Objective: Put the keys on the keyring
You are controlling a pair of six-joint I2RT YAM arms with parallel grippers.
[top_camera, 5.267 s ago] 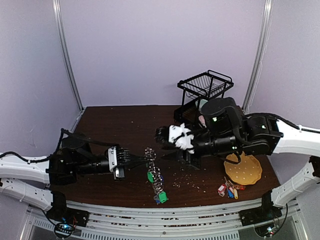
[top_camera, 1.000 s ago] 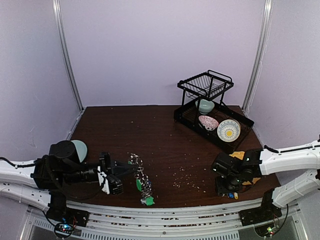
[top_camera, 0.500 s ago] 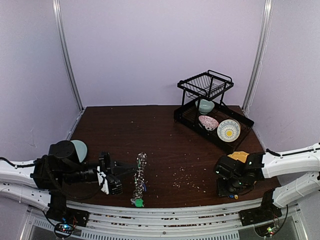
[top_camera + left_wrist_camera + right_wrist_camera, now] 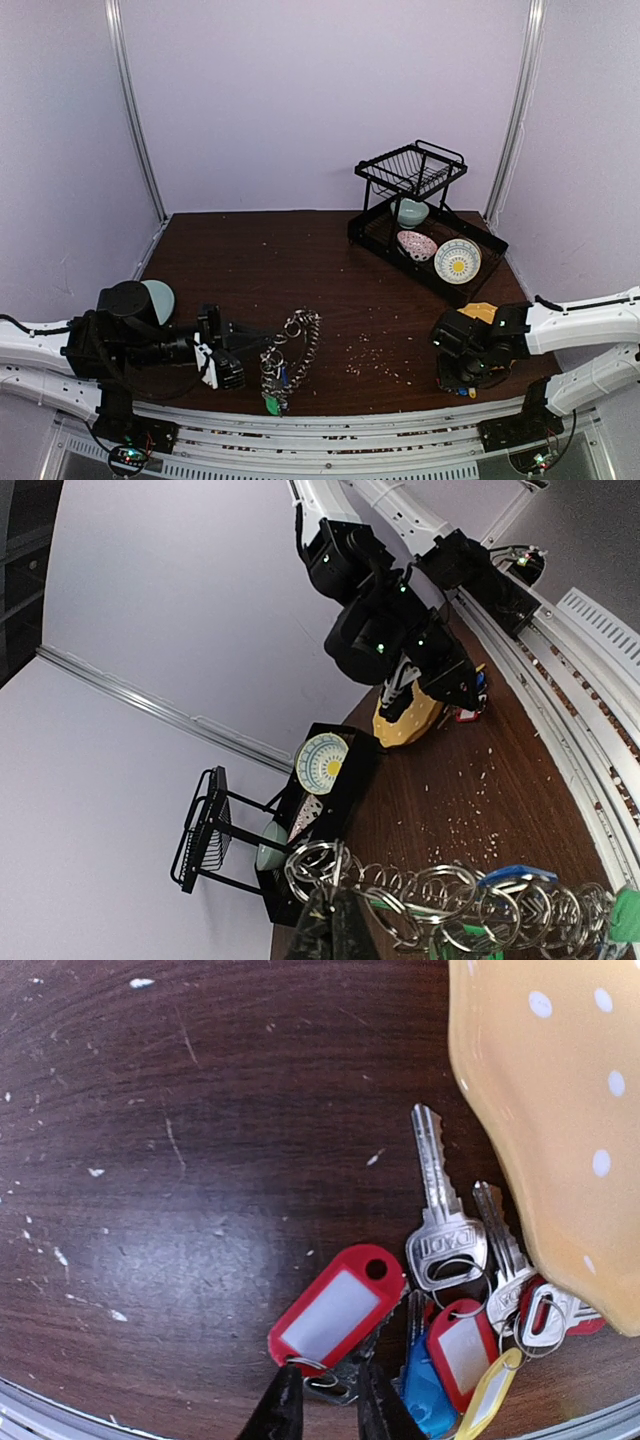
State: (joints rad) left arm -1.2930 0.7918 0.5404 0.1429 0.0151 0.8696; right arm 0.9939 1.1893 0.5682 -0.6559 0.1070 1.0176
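The keyring [image 4: 292,352], a large silver ring strung with many small loops and green and blue tags, hangs from my left gripper [image 4: 258,346], which is shut on its rim. In the left wrist view the ring [image 4: 450,900] runs to the right from my shut gripper [image 4: 335,920]. The keys [image 4: 445,1245], a loose bunch with red, blue and yellow tags, lie on the table against a yellow plate [image 4: 560,1110]. My right gripper [image 4: 330,1410] is down on them, its jaws closed narrowly on the head of the key that carries the red tag [image 4: 335,1310]. My right gripper [image 4: 455,382] hides most of the bunch from above.
A black dish rack [image 4: 375,235] with bowls and a plate stands at the back right. A teal dish [image 4: 160,297] sits by the left arm. Crumbs [image 4: 375,355] are scattered mid-table. The yellow plate [image 4: 482,312] lies under the right arm, near the front edge.
The right arm came down from mid-table to the loose keys and now stays there. The keyring has swung in my left gripper from edge-on to more face-on.
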